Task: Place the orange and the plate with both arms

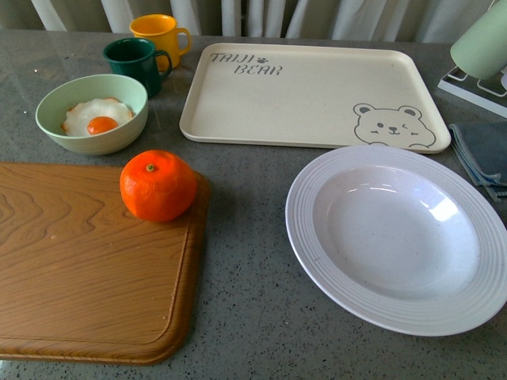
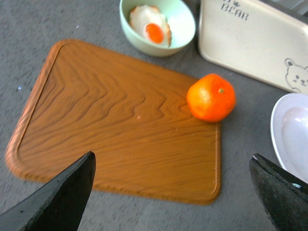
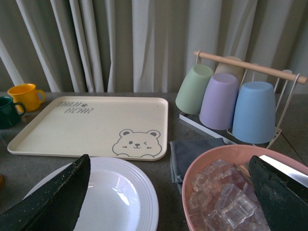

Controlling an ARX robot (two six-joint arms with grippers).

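- Grey speckled surface [image 1: 245, 317]: runs from the near edge to the curtain at the far side and carries all items listed below.
- Wooden cutting board [image 1: 79, 261]: lies flat at the near left, with rounded corners and a groove around its edge.
- Cream tray [image 1: 309, 95]: rectangular, at the far centre. It has a bear face printed at its near right corner and is empty.
- Plate [image 1: 305, 214]: white, deep, with a ribbed rim. It rests on the surface at the near right, just near of the tray and well apart from the cutting board. It is empty.
- Cup rack [image 3: 240, 65]: at the far right, with a wooden bar. Green, purple and blue cups hang on it upside down.
- Pink bowl [image 3: 211, 161]: filled with ice cubes [image 3: 219, 195] and located right of the plate. It appears in the right wrist view only.
- Pale green bowl [image 1: 91, 145]: on the surface at the far left, just beyond the cutting board. It holds a fried egg [image 1: 95, 117].
- Blue-grey cloth [image 1: 483, 154]: folded, at the right edge, beside the plate's far rim.
- Left gripper [image 2: 172, 156]: fingers spread wide with nothing between them. It hangs above the cutting board.
- Right gripper [image 3: 168, 158]: fingers spread wide and empty. It hangs above the plate and the pink bowl.
- Orange [image 1: 158, 186]: sits on the far right corner of the cutting board, stem mark up. It is near of the pale green bowl, left of the plate and clear of both grippers.
- Green mug [image 1: 133, 63] and yellow mug [image 1: 158, 36]: stand side by side at the far left, beyond the pale green bowl.
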